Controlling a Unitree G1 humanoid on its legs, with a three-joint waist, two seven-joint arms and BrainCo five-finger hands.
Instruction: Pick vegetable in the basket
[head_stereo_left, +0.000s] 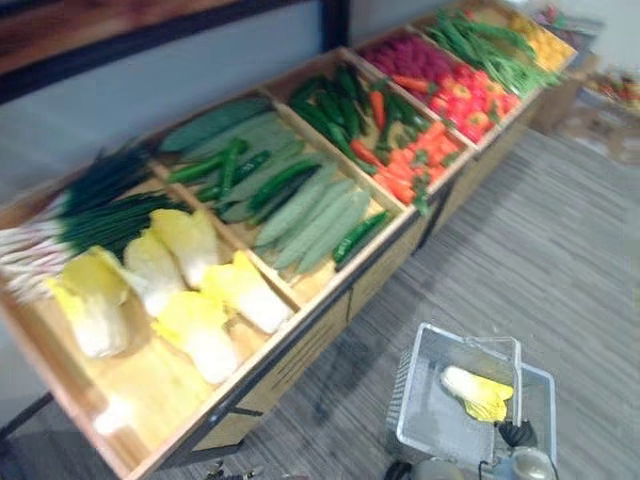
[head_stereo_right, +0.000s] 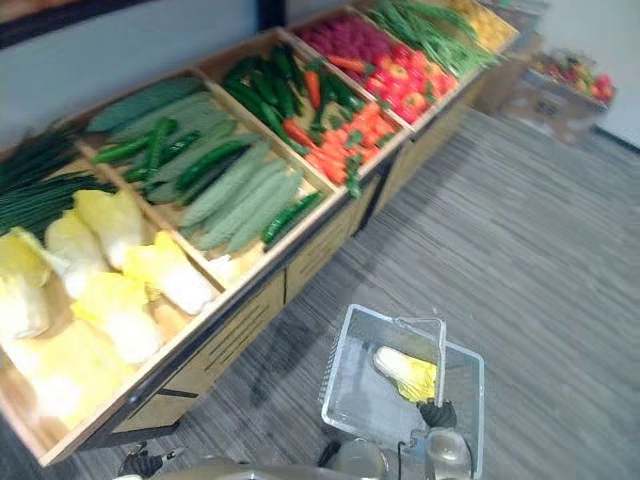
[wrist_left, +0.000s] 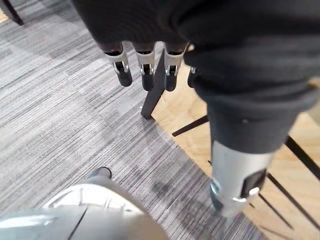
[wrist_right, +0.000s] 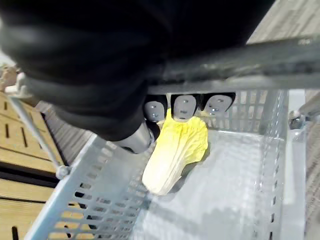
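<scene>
With one cabbage (head_stereo_left: 478, 392) already in the basket (head_stereo_left: 425, 400), your right hand (wrist_right: 185, 105) curls round its handle (wrist_right: 230, 62), while your left hand (wrist_left: 142, 60) hangs slack and empty left of the basket.

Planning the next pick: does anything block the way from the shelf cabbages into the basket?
Only the handle, gripped by the right robot hand, crosses above the basket; otherwise nothing visible.
</scene>
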